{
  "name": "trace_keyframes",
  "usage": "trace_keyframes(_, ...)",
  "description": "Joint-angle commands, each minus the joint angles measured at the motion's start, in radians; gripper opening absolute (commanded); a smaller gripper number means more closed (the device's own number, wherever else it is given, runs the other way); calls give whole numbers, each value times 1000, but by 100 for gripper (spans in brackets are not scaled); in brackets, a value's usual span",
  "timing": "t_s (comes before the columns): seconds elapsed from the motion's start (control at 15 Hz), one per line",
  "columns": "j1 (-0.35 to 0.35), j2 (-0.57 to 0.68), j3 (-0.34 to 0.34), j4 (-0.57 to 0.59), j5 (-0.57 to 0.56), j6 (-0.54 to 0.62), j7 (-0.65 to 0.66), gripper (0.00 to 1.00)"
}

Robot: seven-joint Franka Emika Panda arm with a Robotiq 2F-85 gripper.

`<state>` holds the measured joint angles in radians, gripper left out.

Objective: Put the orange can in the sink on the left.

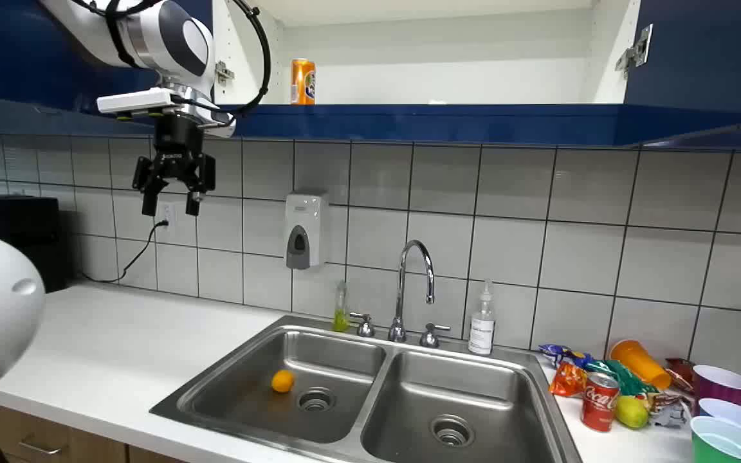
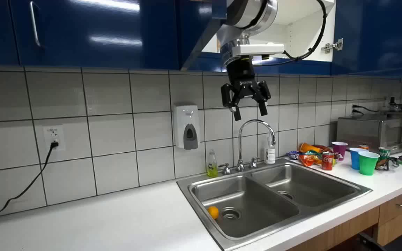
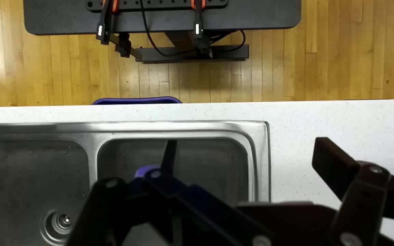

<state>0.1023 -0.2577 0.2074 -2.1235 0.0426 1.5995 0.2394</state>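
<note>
exterior view: pincer point(image 1: 171, 208) spread wide, holding nothing; best raise and level it above the cabinet lip point(image 1: 409, 121), then squeeze the orange can point(image 1: 301, 83) lightly.

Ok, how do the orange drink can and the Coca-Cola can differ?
The orange drink can is bright orange; the Coca-Cola can is red with white lettering. The orange drink can stands high in the open cabinet; the Coca-Cola can stands lower, on the white counter beside crumpled wrappers. Both are upright, and neither is in the gripper.
</note>
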Motion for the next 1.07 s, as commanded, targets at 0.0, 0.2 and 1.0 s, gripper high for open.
trace_keyframes(0.0,11,2,-9,2,-2,-1,2,100)
trace_keyframes(0.2,8,2,-9,7,-10,2,6,100)
trace_keyframes(1.0,-26,-68,-65,-20,-15,45,64,100)
